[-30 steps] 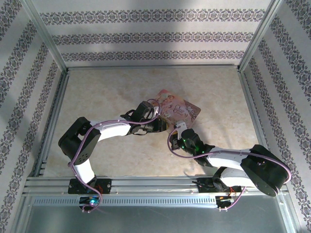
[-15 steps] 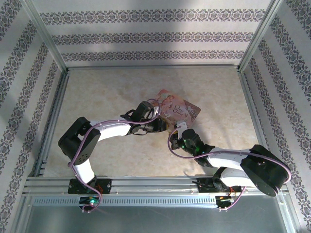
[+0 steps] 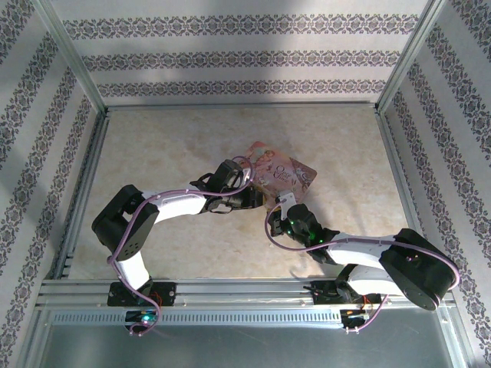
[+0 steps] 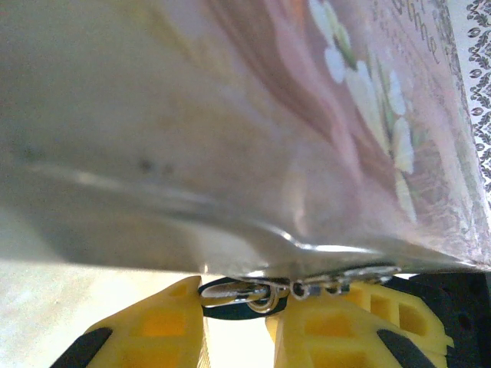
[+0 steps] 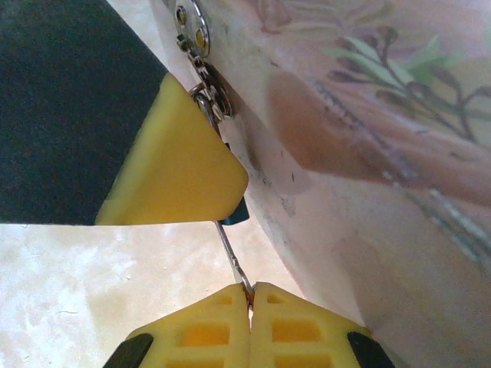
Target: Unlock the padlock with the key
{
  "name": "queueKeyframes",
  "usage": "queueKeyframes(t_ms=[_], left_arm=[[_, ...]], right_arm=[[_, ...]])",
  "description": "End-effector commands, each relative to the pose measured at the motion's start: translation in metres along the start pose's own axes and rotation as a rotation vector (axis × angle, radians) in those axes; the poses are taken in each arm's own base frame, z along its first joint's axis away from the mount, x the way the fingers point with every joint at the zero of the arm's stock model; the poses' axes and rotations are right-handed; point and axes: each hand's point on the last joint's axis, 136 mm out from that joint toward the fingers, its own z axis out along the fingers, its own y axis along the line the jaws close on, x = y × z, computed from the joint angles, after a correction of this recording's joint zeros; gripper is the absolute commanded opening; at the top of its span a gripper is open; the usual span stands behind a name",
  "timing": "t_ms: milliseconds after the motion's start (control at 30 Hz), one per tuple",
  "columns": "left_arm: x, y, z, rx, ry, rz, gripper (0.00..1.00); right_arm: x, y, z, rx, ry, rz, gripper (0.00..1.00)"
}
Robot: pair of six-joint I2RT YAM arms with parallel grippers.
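Padlock (image 3: 270, 204) from above sits at the near corner of the pink tin (image 3: 290, 172), between my left gripper (image 3: 259, 201) and right gripper (image 3: 281, 208). Left wrist: my jaws pinch it under the tin's edge. Right wrist: my jaws are clamped on the key (image 5: 232, 253), whose shaft runs straight ahead to the lock's blue end; the tin wall crowds its right side.
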Motion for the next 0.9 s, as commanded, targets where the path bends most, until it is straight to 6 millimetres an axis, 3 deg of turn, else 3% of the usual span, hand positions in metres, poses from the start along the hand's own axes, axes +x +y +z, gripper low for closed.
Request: queueKeyframes(t_ms=[0, 267, 867], left_arm=[[-0.010, -0.032, -0.012, 0.077, -0.043, 0.044, 0.12], [-0.009, -0.031, -0.012, 0.074, -0.041, 0.044, 0.12], [-0.009, -0.033, -0.011, 0.086, -0.042, 0.040, 0.12]], right_arm=[[0.017, -0.010, 0.001, 0.048, 0.041, -0.019, 0.00], [0.018, -0.009, 0.005, 0.056, 0.044, -0.021, 0.00], [-0.010, 0.000, 0.002, 0.026, -0.058, -0.002, 0.00]])
